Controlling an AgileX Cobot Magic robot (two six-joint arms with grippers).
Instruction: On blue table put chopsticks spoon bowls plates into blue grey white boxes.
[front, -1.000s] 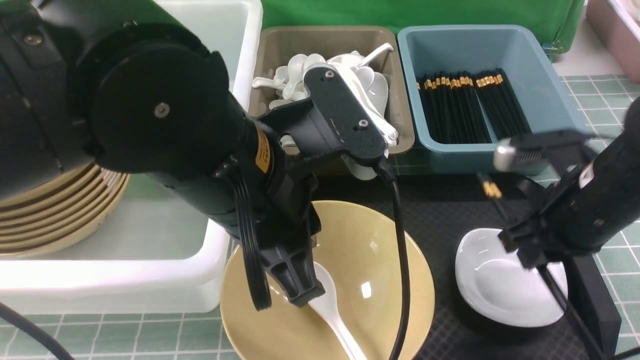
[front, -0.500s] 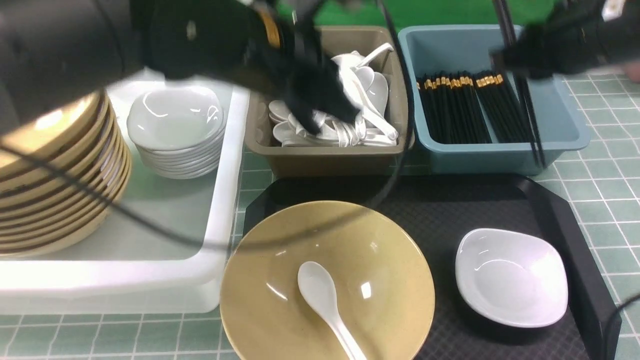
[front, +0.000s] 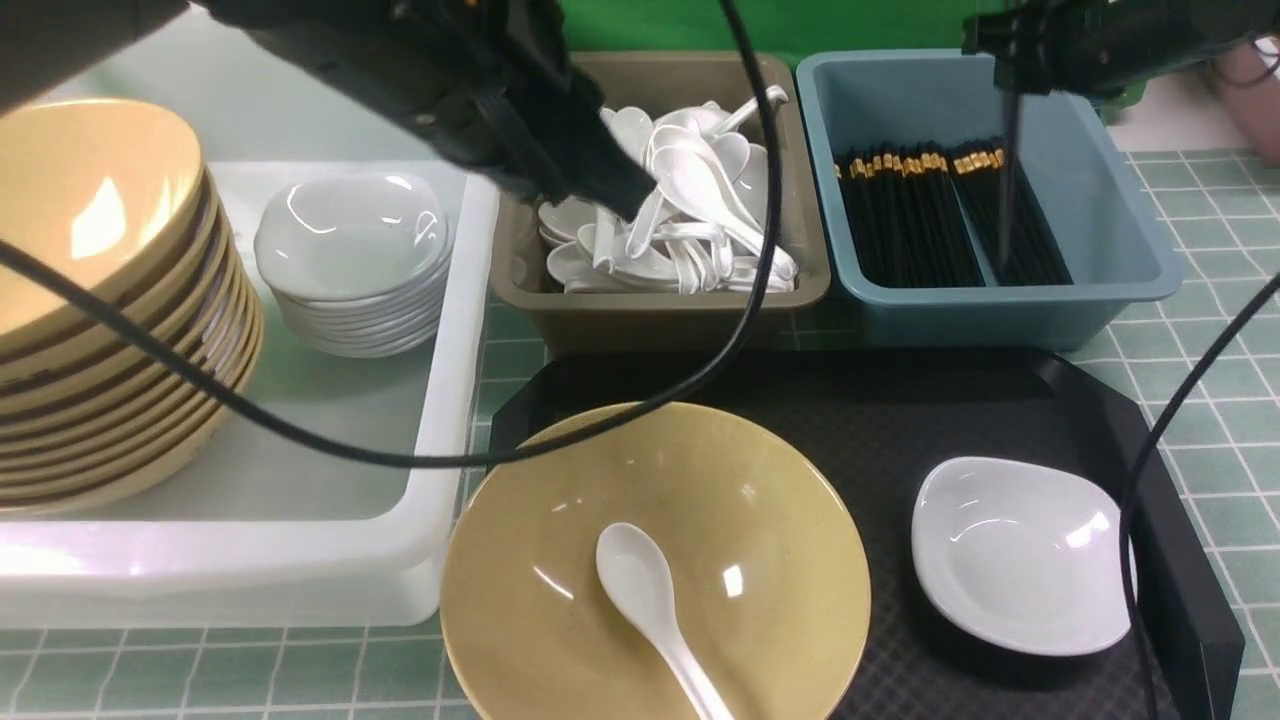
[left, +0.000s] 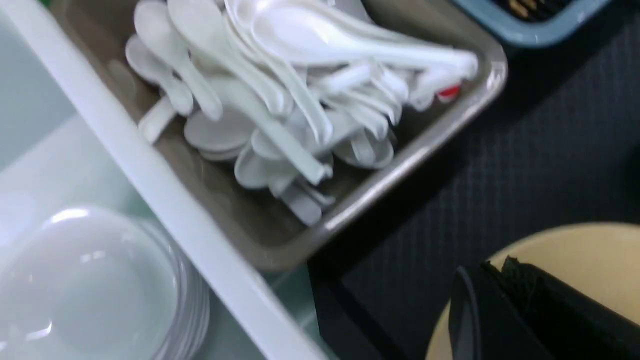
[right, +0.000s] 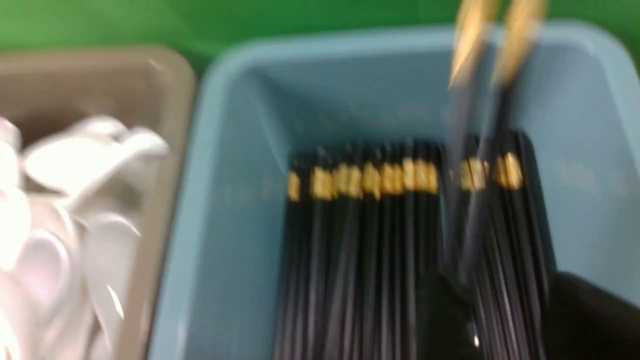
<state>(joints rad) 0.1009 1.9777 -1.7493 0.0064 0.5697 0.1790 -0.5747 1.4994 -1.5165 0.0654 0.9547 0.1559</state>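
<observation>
Chopsticks (front: 1008, 170) are seen upright above the blue box (front: 1000, 320), under the right gripper (front: 1012, 75), whose grip cannot be told; the left gripper (left: 495, 280) is pressed together, left of that box.

L arm (front: 450, 90) — bulky, rounded, matte black; thin black L cable (front: 420, 462) loops off it. L gripper (left: 487, 290): black, flat-sided jaws. R arm (front: 1100, 40) black too — w/ its own black R cable (front: 1150, 440).
</observation>
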